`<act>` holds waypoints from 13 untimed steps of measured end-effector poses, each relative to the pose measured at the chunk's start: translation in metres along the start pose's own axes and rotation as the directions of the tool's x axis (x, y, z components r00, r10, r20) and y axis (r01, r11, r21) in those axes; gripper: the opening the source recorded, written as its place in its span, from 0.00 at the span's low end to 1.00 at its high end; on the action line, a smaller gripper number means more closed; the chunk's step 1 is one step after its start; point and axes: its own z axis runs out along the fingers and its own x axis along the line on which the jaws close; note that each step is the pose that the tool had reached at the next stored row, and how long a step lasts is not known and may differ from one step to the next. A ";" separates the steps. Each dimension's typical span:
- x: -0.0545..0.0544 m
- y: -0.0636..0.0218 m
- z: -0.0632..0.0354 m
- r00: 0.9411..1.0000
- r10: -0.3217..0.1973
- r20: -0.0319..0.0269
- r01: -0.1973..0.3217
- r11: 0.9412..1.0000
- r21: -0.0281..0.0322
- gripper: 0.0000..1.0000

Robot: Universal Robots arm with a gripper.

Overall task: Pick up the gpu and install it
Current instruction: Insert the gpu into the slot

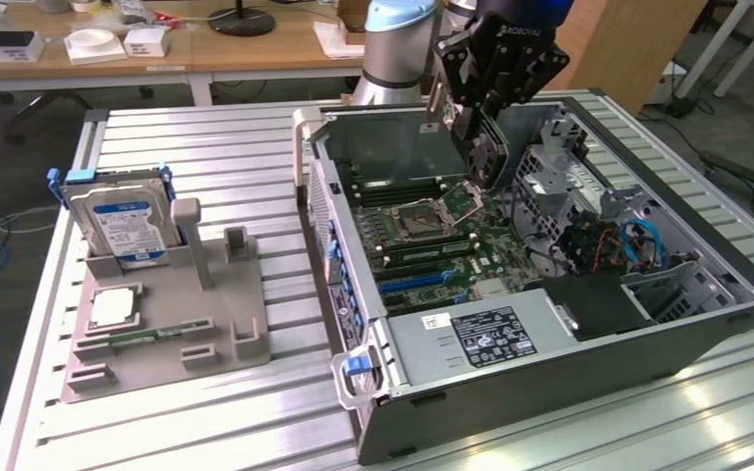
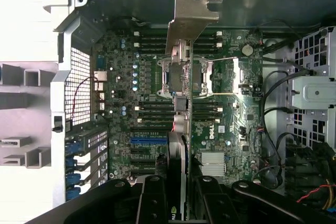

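While the arm hangs over the open case, far left: a grey moulded parts holder [image 1: 240, 334] sits on the ribbed metal surface [image 1: 193, 422], with a silver hard drive with a blue-white label [image 1: 122, 226] standing upright in it.
Centre-right: the black open tower computer case [image 1: 548, 392] lies on its side, its green motherboard [image 1: 482, 235] facing up and its blue expansion slots [image 1: 416, 283] toward the near end.
Centre: the black fingers [image 2: 152, 203] are narrowed on the black-shrouded gpu [image 1: 478, 157], clamping one short end.
Gpu position: it hangs in the air inside the case opening, above the processor socket area, and looks clear of the board.
Key relation: the card's long axis runs straight down from the fingers, with the silver metal end bracket [image 2: 191, 11] up beside them. The blue slots are not beneath it; they lie toward the exterior view's left and nearer that camera.
Right: metal drive bays with blue and red cables [image 1: 639, 240].
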 end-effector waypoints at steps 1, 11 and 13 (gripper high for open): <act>0.000 0.0000 0.0000 1.000 0.000 0.000 0.000 1.000 0.000 0.27; 0.000 0.0000 0.0001 1.000 -0.011 -0.001 0.011 1.000 0.000 0.27; 0.000 0.0000 0.0000 1.000 -0.024 -0.001 0.024 1.000 0.001 0.27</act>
